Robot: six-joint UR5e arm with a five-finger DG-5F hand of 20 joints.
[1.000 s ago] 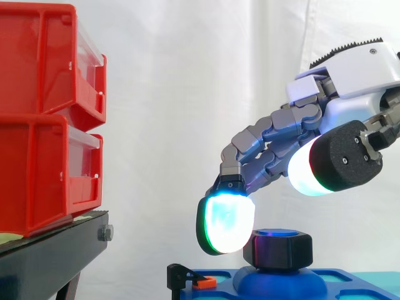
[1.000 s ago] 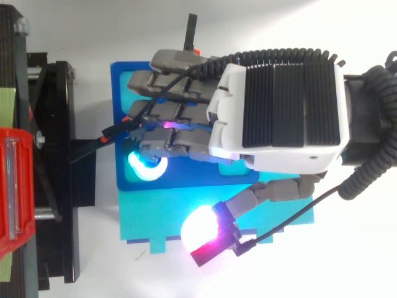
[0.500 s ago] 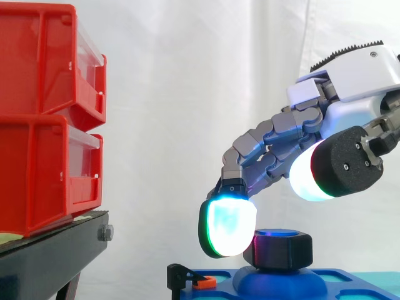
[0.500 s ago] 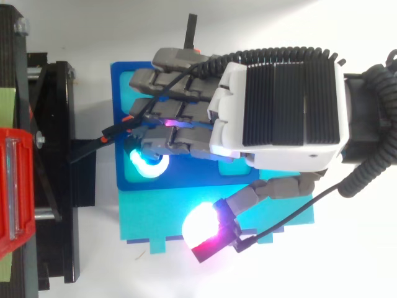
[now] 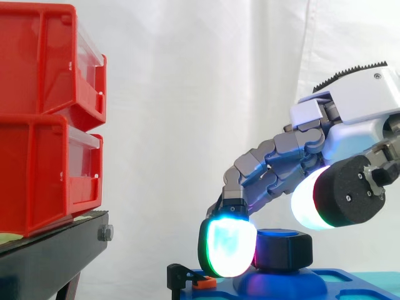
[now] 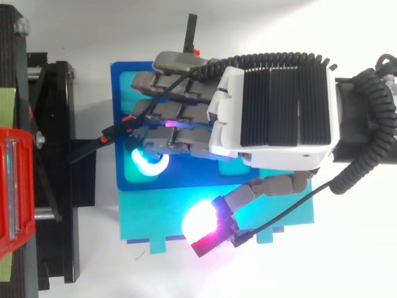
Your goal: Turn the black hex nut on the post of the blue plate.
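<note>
The black hex nut (image 5: pixel 284 249) sits on the rounded blue post (image 5: pixel 275 284) of the blue plate (image 5: pixel 350 281), whose left edge (image 6: pixel 123 93) also shows from above. My hand (image 5: pixel 356 119) reaches over the nut from the right, its fingers bent downward. One glowing cyan fingertip (image 5: pixel 228 247) hangs at the nut's left side, close to or touching it. The thumb's white pad (image 5: pixel 309 203) floats above and to the right of the nut, apart from it. From above, the hand (image 6: pixel 279 105) covers the nut.
Two stacked red bins (image 5: pixel 44 119) rest on a black stand (image 5: pixel 50 256) at the left. A small black clip with an orange piece (image 5: pixel 187 278) sits at the plate's left end. A teal plate (image 6: pixel 167 217) adjoins the blue one.
The hand has come down a little: the cyan fingertip now hangs level with the nut's side, and the thumb pad is lower.
</note>
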